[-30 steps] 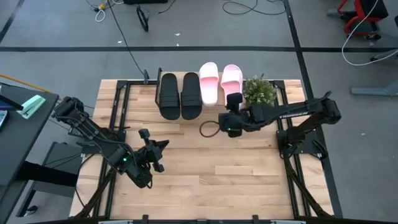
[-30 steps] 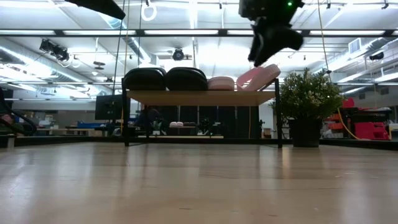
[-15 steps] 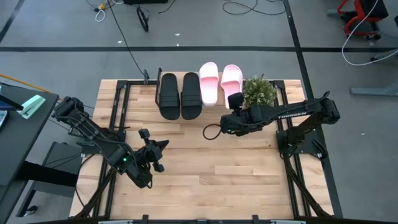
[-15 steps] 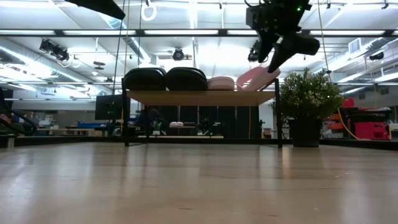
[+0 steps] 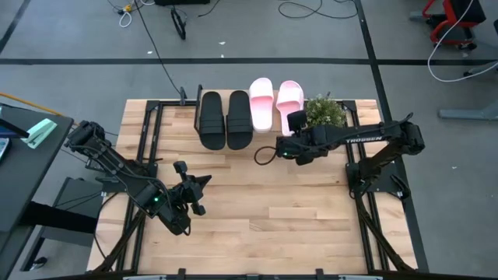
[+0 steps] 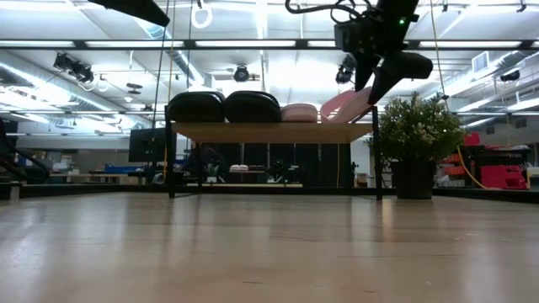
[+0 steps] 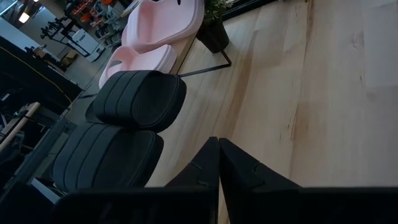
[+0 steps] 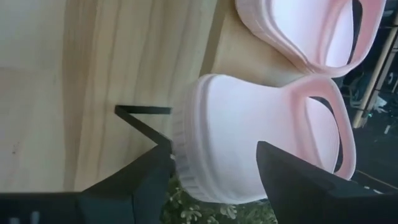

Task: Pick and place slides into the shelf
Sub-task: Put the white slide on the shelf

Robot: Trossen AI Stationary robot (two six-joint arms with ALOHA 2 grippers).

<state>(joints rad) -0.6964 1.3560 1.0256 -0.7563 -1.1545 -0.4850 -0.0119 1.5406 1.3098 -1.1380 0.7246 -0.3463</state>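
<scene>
- My right gripper (image 5: 293,123) hangs above the near end of the shelf (image 6: 269,132), its fingers (image 8: 292,180) spread wide on either side of the heel of the last pink slide (image 8: 261,149) and closed on nothing.
- A second ago those fingers were closer together; since then they have widened, so I have let go of the slide and it lies on its own.
- In the low view the right gripper sits above the raised end of that slide, apart from it as far as I can tell.
- That slide rests tilted, one end propped up and its heel overhanging the shelf's edge beside the potted plant (image 5: 324,113); I judge it placed but not flat.
- The other pink slide (image 5: 261,103) and the two black slides (image 5: 225,118) lie in a row on the shelf top, all four side by side.
- My left gripper (image 5: 192,189), fingers pressed together with nothing in them, waits over the bare table (image 5: 257,225), well away from the shelf.
- With all four slides on the shelf, I judge the task nearly done; what may remain is nudging the tilted one level, taking care not to tip it off.
</scene>
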